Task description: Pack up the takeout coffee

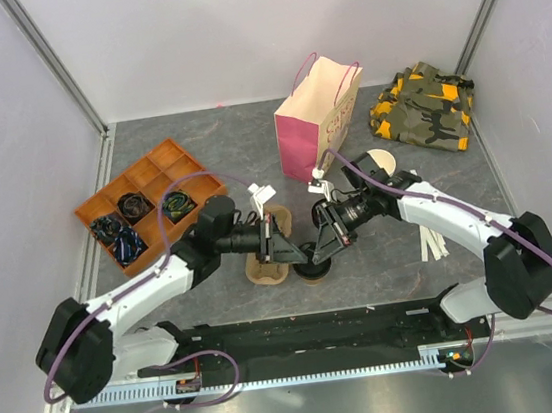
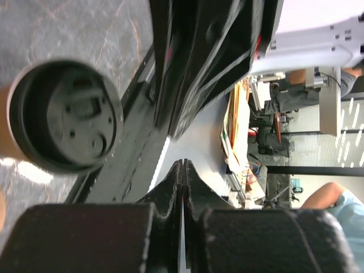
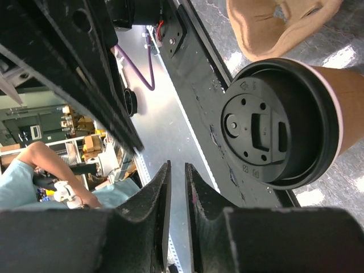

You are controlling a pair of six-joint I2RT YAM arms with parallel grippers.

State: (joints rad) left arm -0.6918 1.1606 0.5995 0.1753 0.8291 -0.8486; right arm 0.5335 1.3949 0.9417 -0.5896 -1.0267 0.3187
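Observation:
The takeout coffee [image 3: 278, 128] is a tan paper cup with a round black lid. In the top view the coffee [image 1: 312, 269] stands near the table's front edge, between the two arms. My left gripper [image 2: 183, 162] is shut with nothing in it, and the lidded cup [image 2: 63, 116] shows blurred off to its left. In the top view the left gripper [image 1: 292, 252] sits just left of the cup. My right gripper [image 3: 177, 166] has a narrow gap between its jaws and holds nothing. The cup lies to its right, untouched. From above, the right gripper [image 1: 320, 250] hovers close over the cup.
A tan pulp cup carrier [image 1: 266, 268] lies just left of the coffee. A pink paper bag [image 1: 317, 116] stands open behind it. An orange divided tray [image 1: 150, 204] sits at the left, a camouflage cloth [image 1: 423, 108] at the back right, and white sticks [image 1: 430, 244] at the right.

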